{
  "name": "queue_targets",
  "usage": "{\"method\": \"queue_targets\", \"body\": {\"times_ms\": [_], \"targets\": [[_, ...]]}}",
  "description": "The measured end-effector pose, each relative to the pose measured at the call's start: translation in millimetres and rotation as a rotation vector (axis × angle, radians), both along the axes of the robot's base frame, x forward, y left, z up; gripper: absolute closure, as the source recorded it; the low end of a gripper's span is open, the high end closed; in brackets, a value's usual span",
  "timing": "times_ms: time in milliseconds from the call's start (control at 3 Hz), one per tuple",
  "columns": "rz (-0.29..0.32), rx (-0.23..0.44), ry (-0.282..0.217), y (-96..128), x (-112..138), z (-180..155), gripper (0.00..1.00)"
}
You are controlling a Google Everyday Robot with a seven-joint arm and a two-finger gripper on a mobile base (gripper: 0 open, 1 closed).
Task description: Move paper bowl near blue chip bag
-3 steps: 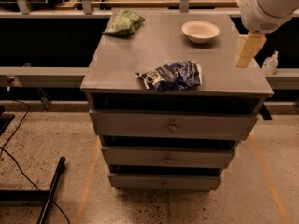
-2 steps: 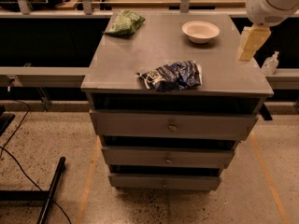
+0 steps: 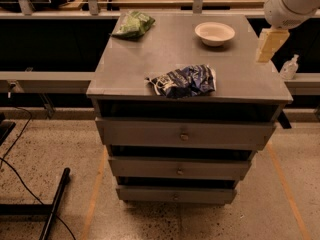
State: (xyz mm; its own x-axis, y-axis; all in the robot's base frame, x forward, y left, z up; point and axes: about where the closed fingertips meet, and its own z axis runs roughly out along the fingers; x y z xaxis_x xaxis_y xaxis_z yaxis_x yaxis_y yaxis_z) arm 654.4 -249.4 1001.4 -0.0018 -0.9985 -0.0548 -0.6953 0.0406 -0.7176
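Speckled floor and dark shelving framed the grey table you were working at, a cabinet top above three drawers.

The paper bowl sat upright near the back right corner, and the blue chip bag lay crumpled close to the front edge, a little right of the middle. The two were apart, with bare tabletop between them. A green snack bag rested by the back left corner, well clear of both.

Your main risk, as I judged it, was the bowl itself. It looked light and shallow, so a pinch on its wide rim could tip or flip it, and a careless sideways nudge could send it toward the back edge. Because the blue chip bag lay so close to the front edge, a bowl set down too hard or too far forward could shove the bag off. A small bottle stood beyond the right edge, below the arm's side, and a low swing might have caught it.

Your arm came in from the upper right. Its gripper hung pointing downward at the right edge toward the back, to the right of the bowl and not touching it. It held nothing, and I could not tell whether it was set wide or narrow.
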Motion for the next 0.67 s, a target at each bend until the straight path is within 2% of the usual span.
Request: {"method": "queue_targets", "body": {"times_ms": [333, 667], "targets": [[0.076, -0.032, -0.057, -19, 46, -8, 0.00], [0.168, -0.064, -0.083, -30, 83, -13, 0.00]]}}
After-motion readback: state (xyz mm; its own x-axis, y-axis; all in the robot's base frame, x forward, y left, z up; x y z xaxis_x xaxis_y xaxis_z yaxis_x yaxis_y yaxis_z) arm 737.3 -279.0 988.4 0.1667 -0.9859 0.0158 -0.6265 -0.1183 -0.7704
